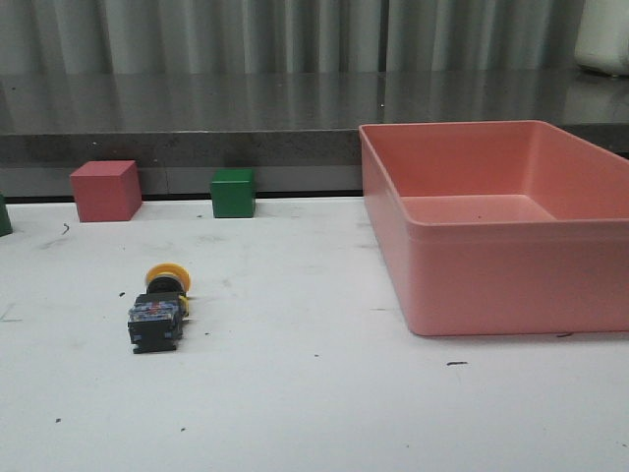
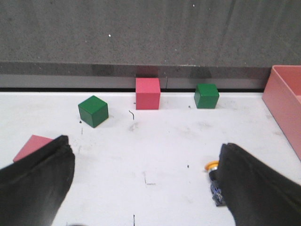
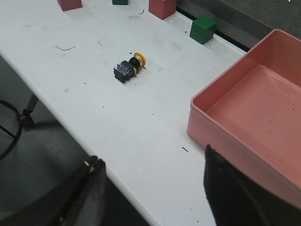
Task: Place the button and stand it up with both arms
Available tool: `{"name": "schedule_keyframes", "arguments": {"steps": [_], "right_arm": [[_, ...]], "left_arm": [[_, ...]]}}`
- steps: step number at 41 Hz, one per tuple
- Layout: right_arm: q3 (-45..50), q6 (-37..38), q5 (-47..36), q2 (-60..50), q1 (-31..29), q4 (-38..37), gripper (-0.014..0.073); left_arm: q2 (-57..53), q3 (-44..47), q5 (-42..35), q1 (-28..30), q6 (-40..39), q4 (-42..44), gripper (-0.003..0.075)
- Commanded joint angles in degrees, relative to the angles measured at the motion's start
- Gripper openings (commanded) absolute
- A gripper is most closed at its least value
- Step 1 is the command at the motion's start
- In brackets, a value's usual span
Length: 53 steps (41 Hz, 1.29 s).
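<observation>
White counter (image 1: 314, 413) holds everything. Both black pincers, left (image 2: 141, 188) open and right partly open, hold nothing. The small yellow-capped black button (image 1: 159, 307) lies on its side left of the pink plastic bin (image 1: 491, 236), cap pointing away toward the back wall.

Even, soft overhead light, moderately bright. Matte white tabletop (image 1: 314, 393) shows no glare; faint short shadows just beside the yellow-capped black push-button (image 1: 160, 307) and salmon-pink plastic bin (image 1: 511, 226). Front view slightly soft and grainy. Wrist views: near black fingers (image 2: 33, 183) blurred.
</observation>
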Motion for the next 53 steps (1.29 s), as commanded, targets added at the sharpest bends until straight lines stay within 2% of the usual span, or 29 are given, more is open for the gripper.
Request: {"name": "schedule_keyframes", "arguments": {"steps": [1,9,28,40,53], "right_arm": [[-1.29,-0.64,-4.36,0.19,-0.33,-0.76,0.0470],[-1.29,-0.64,-4.36,0.19,-0.33,-0.76,0.0470],[-1.29,-0.64,-4.36,0.19,-0.33,-0.76,0.0470],[-1.29,-0.64,-4.36,0.19,-0.33,-0.76,0.0470],[-1.29,-0.64,-4.36,0.19,-0.33,-0.76,0.0470]], "left_arm": [[4.30,-5.19,1.86,-1.55,-0.67,-1.74,0.0596],[13.88,-11.13,9.68,-6.11,-0.67,-1.83,0.0596],[38.99,-20.51,14.31,-17.98,-0.81,-2.13,0.0596],[55.92,-30.33,20.78,-22.80,-11.55,5.97,0.0547],[69.73,-40.46,24.64,-23.79,-16.11,5.64,0.0549]]}}
